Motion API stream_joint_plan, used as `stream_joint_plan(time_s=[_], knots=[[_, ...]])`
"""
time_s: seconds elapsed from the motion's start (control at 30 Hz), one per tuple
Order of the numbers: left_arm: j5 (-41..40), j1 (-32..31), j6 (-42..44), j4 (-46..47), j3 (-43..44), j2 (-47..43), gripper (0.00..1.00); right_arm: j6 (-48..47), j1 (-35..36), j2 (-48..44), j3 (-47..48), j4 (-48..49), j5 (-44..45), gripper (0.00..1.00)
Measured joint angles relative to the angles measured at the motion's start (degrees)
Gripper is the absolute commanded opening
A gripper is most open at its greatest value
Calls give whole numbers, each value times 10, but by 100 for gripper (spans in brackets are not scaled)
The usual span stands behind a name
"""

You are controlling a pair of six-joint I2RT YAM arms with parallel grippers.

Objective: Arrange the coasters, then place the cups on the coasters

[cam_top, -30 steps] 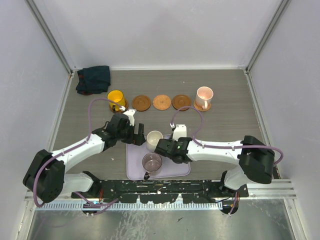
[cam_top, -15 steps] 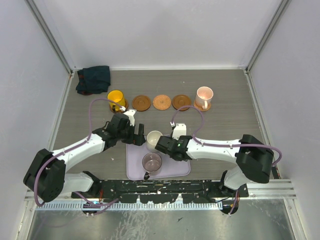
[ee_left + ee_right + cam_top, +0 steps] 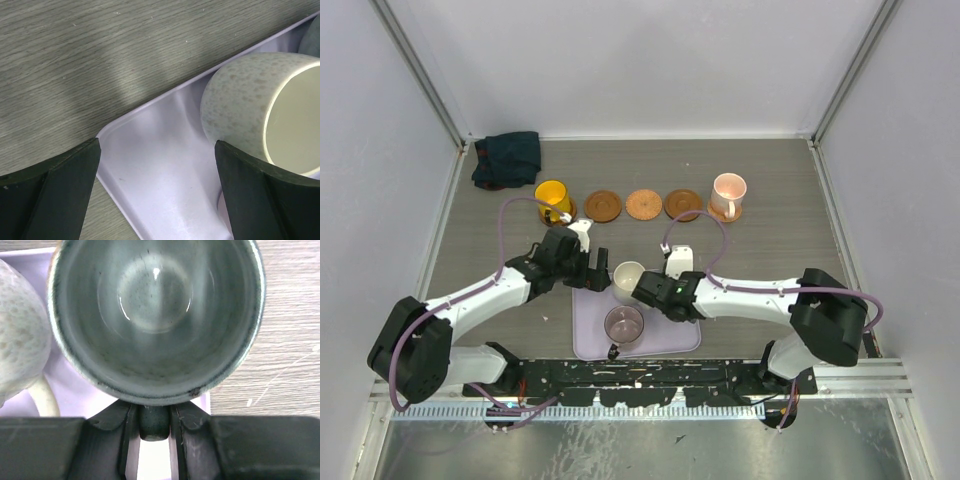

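Note:
My right gripper [image 3: 155, 416] is shut on the handle of the grey-green cup [image 3: 155, 315], which stands at the right edge of the lavender tray [image 3: 70, 390]; in the top view my wrist [image 3: 655, 290] hides it. The cream cup [image 3: 628, 276] is just left of it, and the mauve cup [image 3: 623, 325] is nearer on the tray [image 3: 680, 335]. My left gripper [image 3: 157, 200] hangs open over the tray's corner [image 3: 165, 150], beside the cream cup [image 3: 240, 100]. Along the back, the yellow cup [image 3: 552, 197] and pink cup [image 3: 727, 193] stand on coasters, with three bare coasters [image 3: 644, 204] between them.
A dark folded cloth [image 3: 507, 158] lies in the back left corner. White walls close in the table on three sides. A black rail [image 3: 640, 375] runs along the near edge, just in front of the tray.
My right gripper has edged left and closed its fingers onto the grey-green cup's handle. The left arm and the other cups have not moved.

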Motion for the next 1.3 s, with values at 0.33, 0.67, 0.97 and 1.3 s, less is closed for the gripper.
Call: stream_joint_plan(time_s=[0.33,0.67,0.97,1.3], knots=[[0,0,0,2,-7,0,98,-64,4,-6,91,-90,78,1],[-1,0,0,4,-11,-1,98,-163,-21,-13,149,-80,132,1],[-4,0,0,9,-11,-1,99,-335,-176,33,205,46,101,1],[-13,0,3,8,-11,0,99,-426,-282,138,249,122,10,1]])
